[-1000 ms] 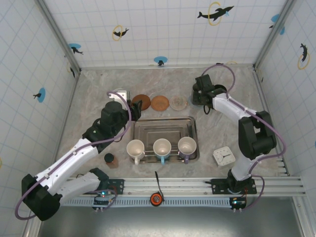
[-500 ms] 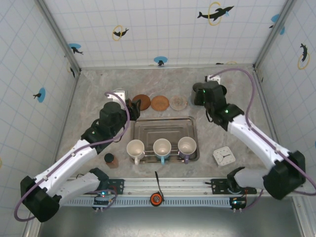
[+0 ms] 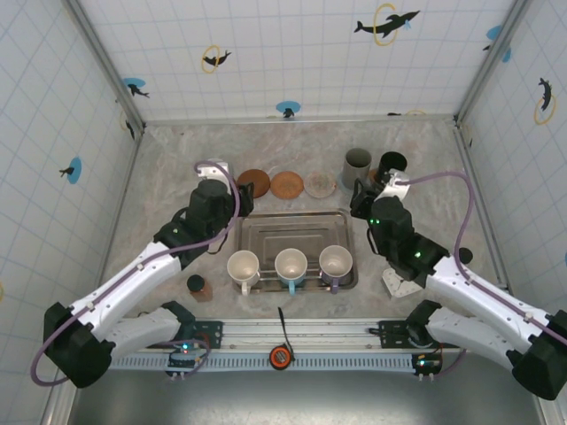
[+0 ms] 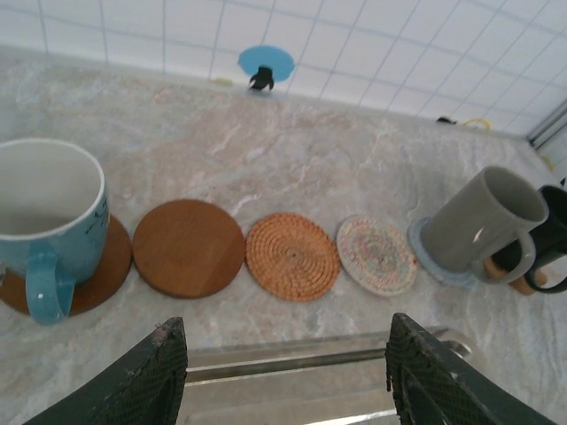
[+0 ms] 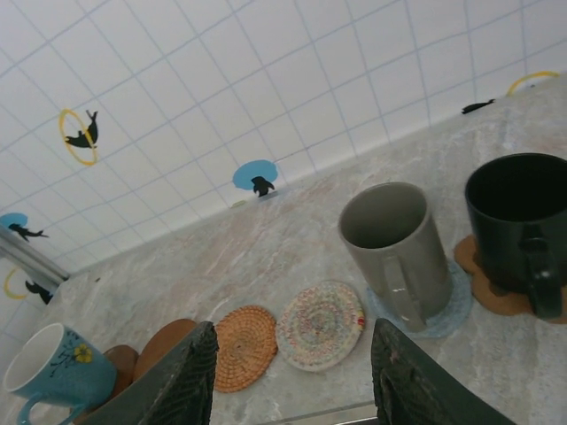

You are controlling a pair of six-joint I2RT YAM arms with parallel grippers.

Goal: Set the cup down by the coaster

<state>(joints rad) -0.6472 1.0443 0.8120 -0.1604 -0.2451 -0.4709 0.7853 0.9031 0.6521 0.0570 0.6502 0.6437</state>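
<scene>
A grey cup point(image 3: 357, 164) point(image 5: 394, 246) point(image 4: 483, 221) stands upright on a pale blue coaster point(image 5: 450, 305), with a black cup point(image 3: 391, 165) point(image 5: 518, 221) on a brown coaster to its right. To its left lie a multicoloured coaster point(image 3: 320, 184) point(image 5: 321, 325), a woven orange coaster point(image 3: 286, 184) point(image 4: 292, 256) and a brown wooden coaster point(image 3: 253, 183) point(image 4: 188, 247). A blue cup point(image 4: 44, 221) sits on the leftmost coaster. My right gripper point(image 3: 361, 198) point(image 5: 292, 381) hangs open and empty, short of the grey cup. My left gripper point(image 3: 239, 198) point(image 4: 288, 372) is open and empty above the tray's far rim.
A metal tray point(image 3: 297, 232) holds three cups point(image 3: 291, 264) along its near side. A small brown bottle point(image 3: 198, 286) stands left of the tray. A white clock point(image 3: 396, 283) lies partly under my right arm. Tiled walls close in the back and sides.
My right arm has risen, leaving the grey cup standing free on its coaster. The left gripper has barely moved.
</scene>
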